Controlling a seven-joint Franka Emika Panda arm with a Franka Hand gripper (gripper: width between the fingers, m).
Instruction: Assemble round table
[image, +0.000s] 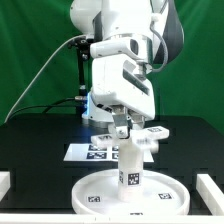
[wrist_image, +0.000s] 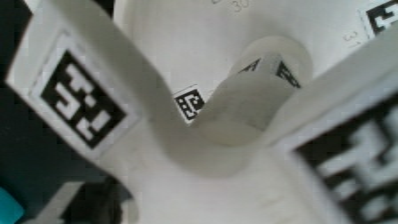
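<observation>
Jaws letting go of cross-shaped foot piece (image: 148, 133) atop upright leg (image: 130, 172) on disc (image: 100, 192); arm (image: 125, 60) reaching straight down.

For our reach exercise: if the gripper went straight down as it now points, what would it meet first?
Most likely the foot, sitting just below the gripper atop the leg; they may already touch.

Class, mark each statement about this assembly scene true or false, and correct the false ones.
1. The leg stands upright on the disc. True.
2. The foot lies flat inside the disc. False: it sits atop the leg, at the gripper.
3. The marker board lies beyond the disc in the exterior view. True.
4. The disc hangs in the air. False: it rests on the black table.
</observation>
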